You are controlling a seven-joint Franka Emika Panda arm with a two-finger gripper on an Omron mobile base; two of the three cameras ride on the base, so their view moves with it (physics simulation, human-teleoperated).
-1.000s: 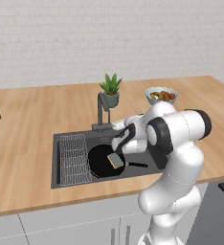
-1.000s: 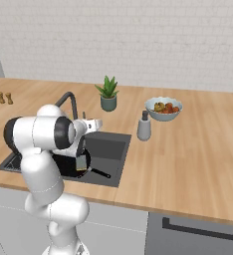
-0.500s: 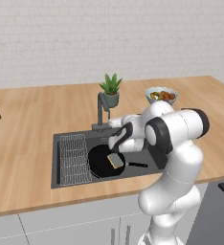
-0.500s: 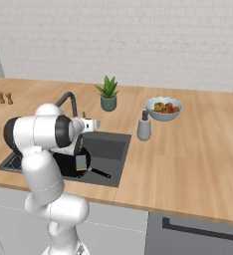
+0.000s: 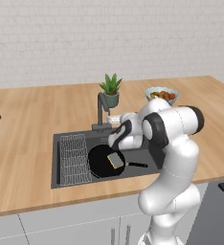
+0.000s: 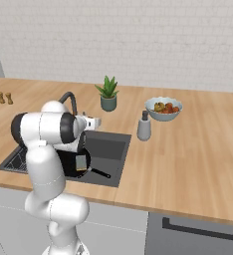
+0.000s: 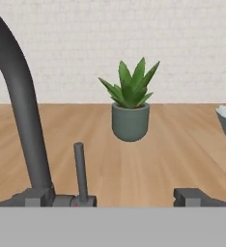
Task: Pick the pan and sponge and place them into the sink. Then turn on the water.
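The dark grey sink [image 5: 59, 179] is set into the wooden counter. Inside it lies the black pan [image 5: 99, 162], handle pointing right, with the sponge [image 5: 116, 160] resting on the pan's right side. The dark faucet [image 5: 102, 106] stands at the sink's back edge. My gripper [image 5: 113, 118] hovers by the faucet's base, above the pan. In the hand view the gripper [image 7: 115, 198] is open and holds nothing; the upright faucet lever [image 7: 79, 169] stands between the fingertips [image 7: 37, 197], nearer the left one. The faucet neck [image 7: 21, 96] curves up at left. Water is out of view.
A potted plant [image 5: 111, 91] stands just behind the faucet. A bowl of fruit [image 5: 161, 94] and a grey soap dispenser [image 6: 144, 128] sit right of the sink. A wire rack [image 5: 74, 152] fills the sink's left part. Small shakers [image 6: 4, 97] stand far left.
The hand has barely moved and is still by the faucet's base. Pan and sponge stay where they were.
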